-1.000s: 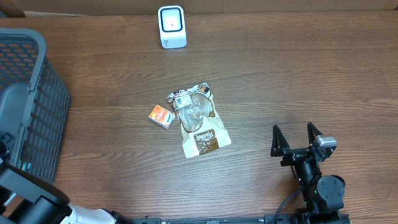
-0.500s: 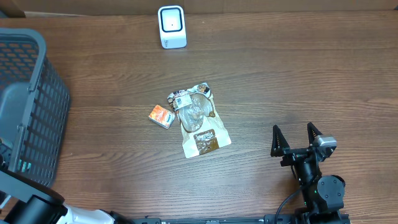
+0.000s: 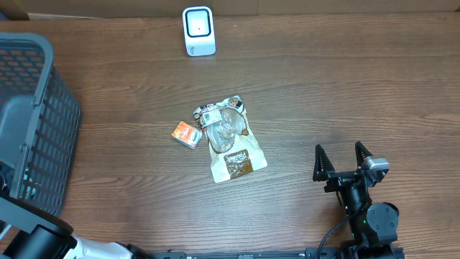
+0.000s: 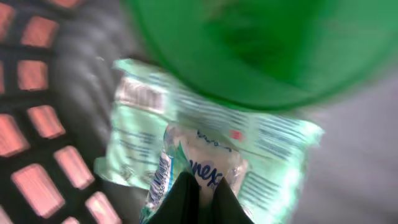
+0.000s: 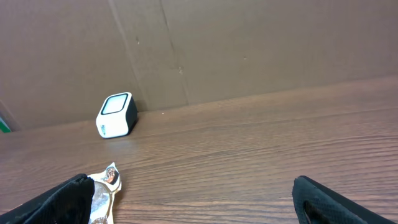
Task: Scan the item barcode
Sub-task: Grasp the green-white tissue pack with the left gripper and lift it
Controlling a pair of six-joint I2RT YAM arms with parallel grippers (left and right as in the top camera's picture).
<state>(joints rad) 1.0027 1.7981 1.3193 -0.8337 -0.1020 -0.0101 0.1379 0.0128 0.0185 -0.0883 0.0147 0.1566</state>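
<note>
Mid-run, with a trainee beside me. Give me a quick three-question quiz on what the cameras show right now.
1. Fill in: the orange box lies between the snack pouch and the ___.
2. True or false: the right gripper is open and empty.
3. The left gripper is pinching: A) the orange box B) a pale green tissue pack C) the white scanner.
Key: 1 basket; 2 true; 3 B.

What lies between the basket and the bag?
A small orange box, close beside the bag; from it to the basket, bare table. The overhead view shows this.
</note>
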